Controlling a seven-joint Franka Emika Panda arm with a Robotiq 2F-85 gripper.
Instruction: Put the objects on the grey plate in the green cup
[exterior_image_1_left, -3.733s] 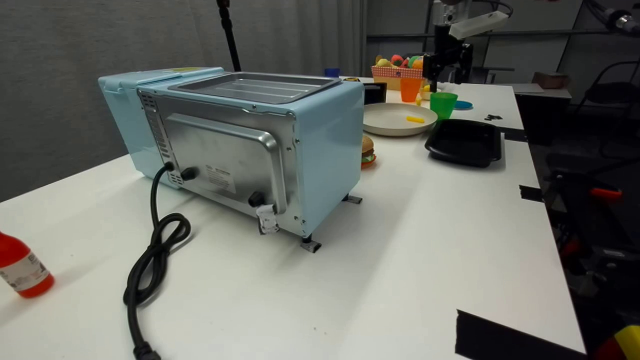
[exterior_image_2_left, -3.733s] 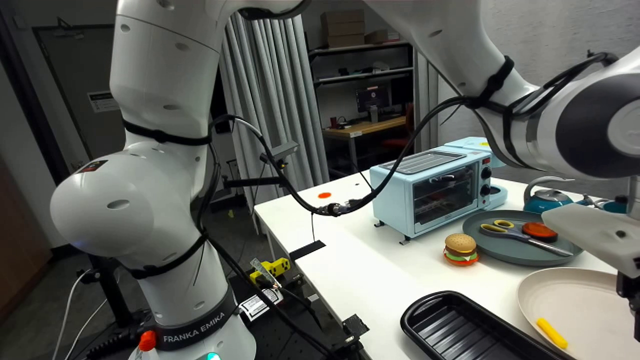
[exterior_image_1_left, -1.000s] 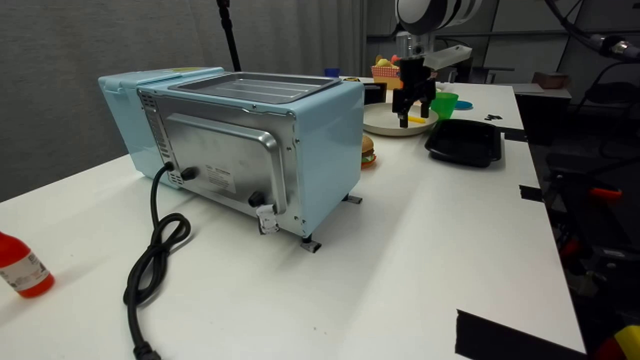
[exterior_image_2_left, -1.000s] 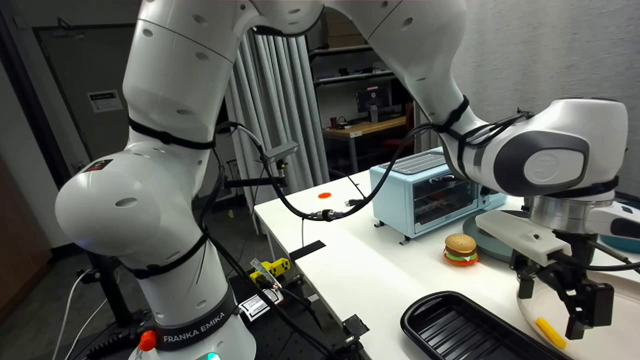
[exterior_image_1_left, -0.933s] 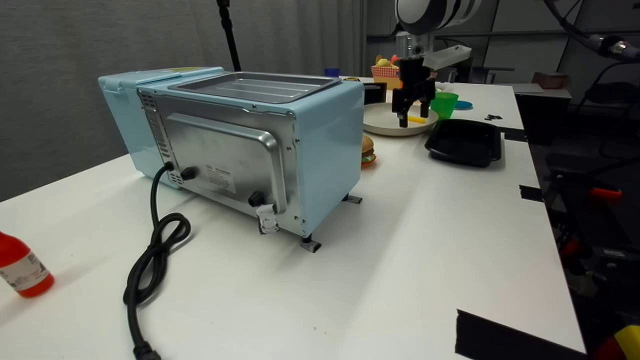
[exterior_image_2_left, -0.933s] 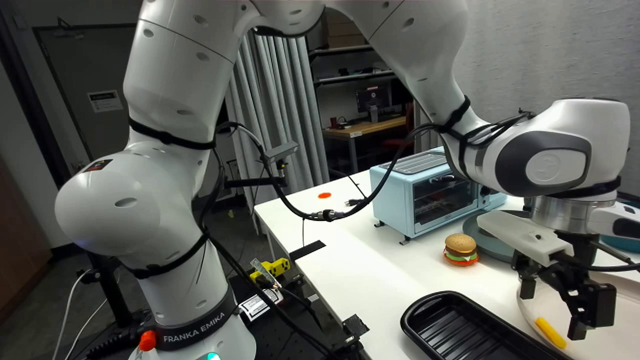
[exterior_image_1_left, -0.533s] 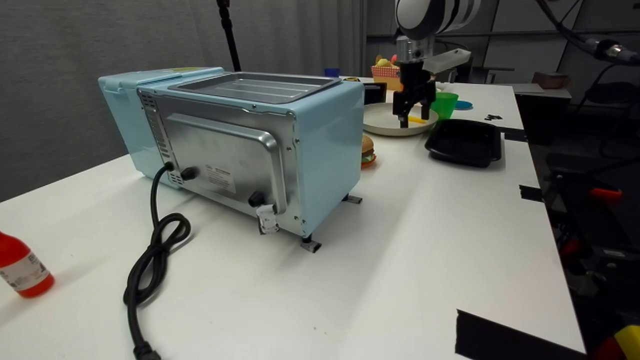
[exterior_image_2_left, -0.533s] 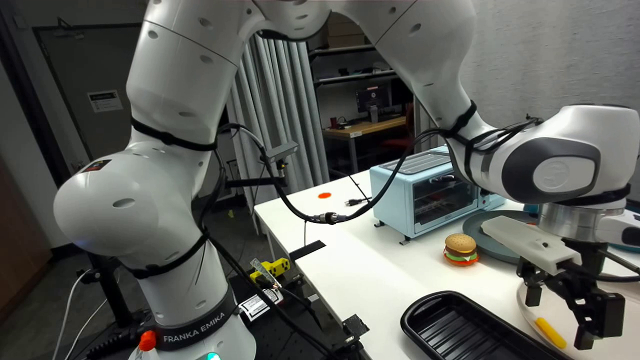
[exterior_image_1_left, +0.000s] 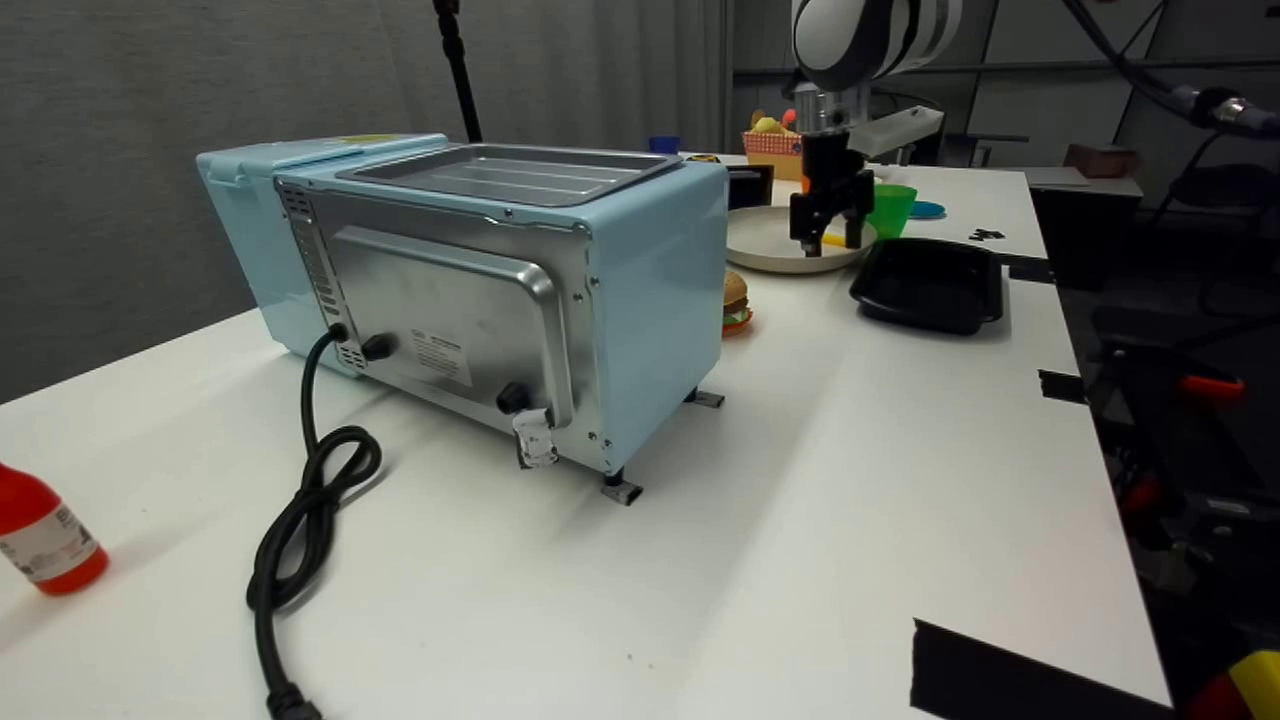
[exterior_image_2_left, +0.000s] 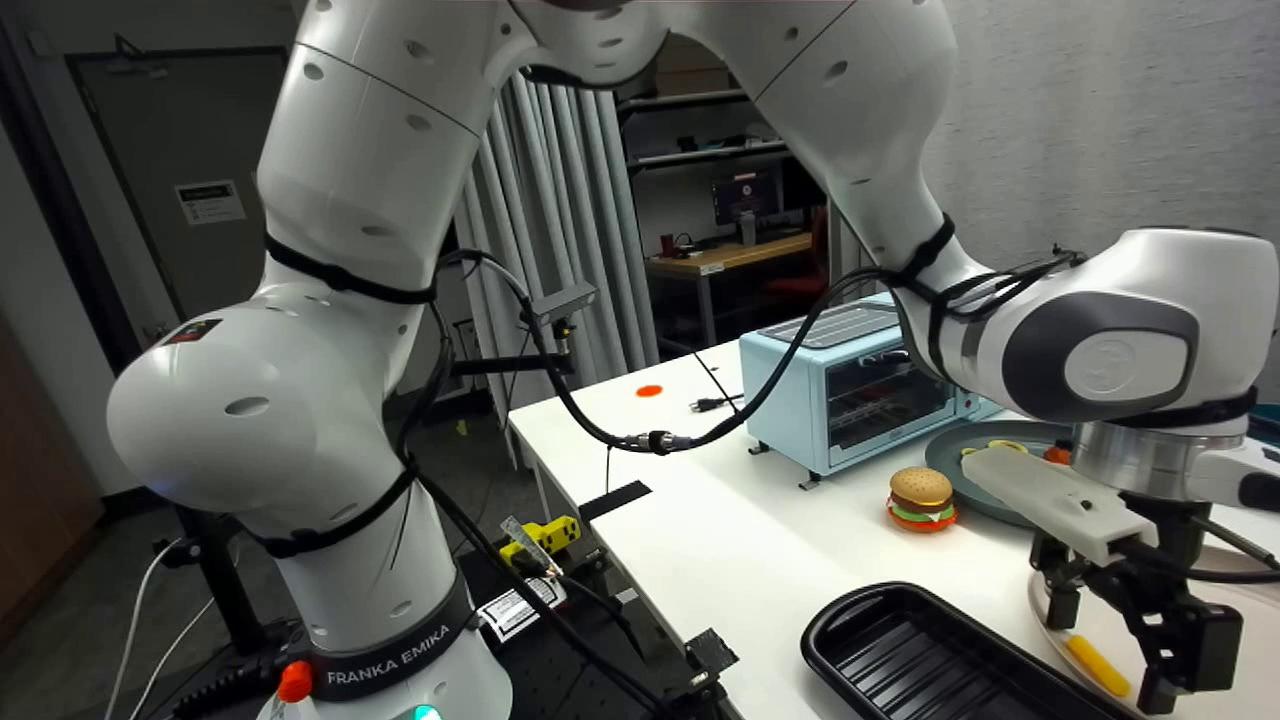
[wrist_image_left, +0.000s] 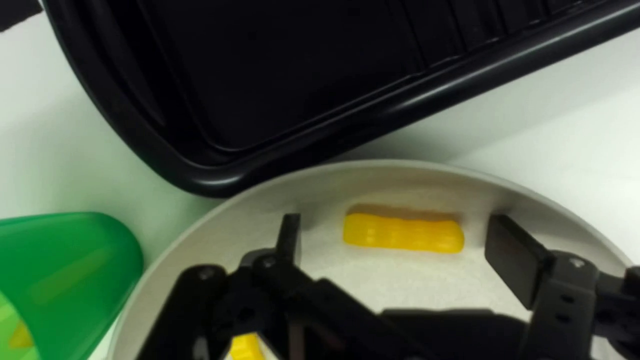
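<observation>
The pale grey plate (wrist_image_left: 410, 165) fills the lower middle of the wrist view. A short yellow stick (wrist_image_left: 404, 233) lies on it near its rim; it also shows in both exterior views (exterior_image_2_left: 1097, 666) (exterior_image_1_left: 833, 240). My gripper (wrist_image_left: 400, 247) is open and low over the plate, with one finger off each end of the stick and gaps at both. Whether the fingertips touch the plate I cannot tell. A second yellow piece (wrist_image_left: 246, 347) is mostly hidden behind the gripper. The green cup (wrist_image_left: 75, 280) stands beside the plate, with something yellow (wrist_image_left: 20, 336) inside.
The black shallow dish (wrist_image_left: 280, 75) lies right against the plate's near side, also in an exterior view (exterior_image_2_left: 910, 650). A toy burger (exterior_image_2_left: 921, 499), a dark plate (exterior_image_2_left: 985, 440) with scissors and the blue toaster oven (exterior_image_2_left: 850, 390) stand nearby. A fruit basket (exterior_image_1_left: 770, 150) is behind.
Over several seconds my gripper has moved from beyond the green cup to over the plate. In the last second it has lowered around the stick. The plate appears to have shifted very slightly.
</observation>
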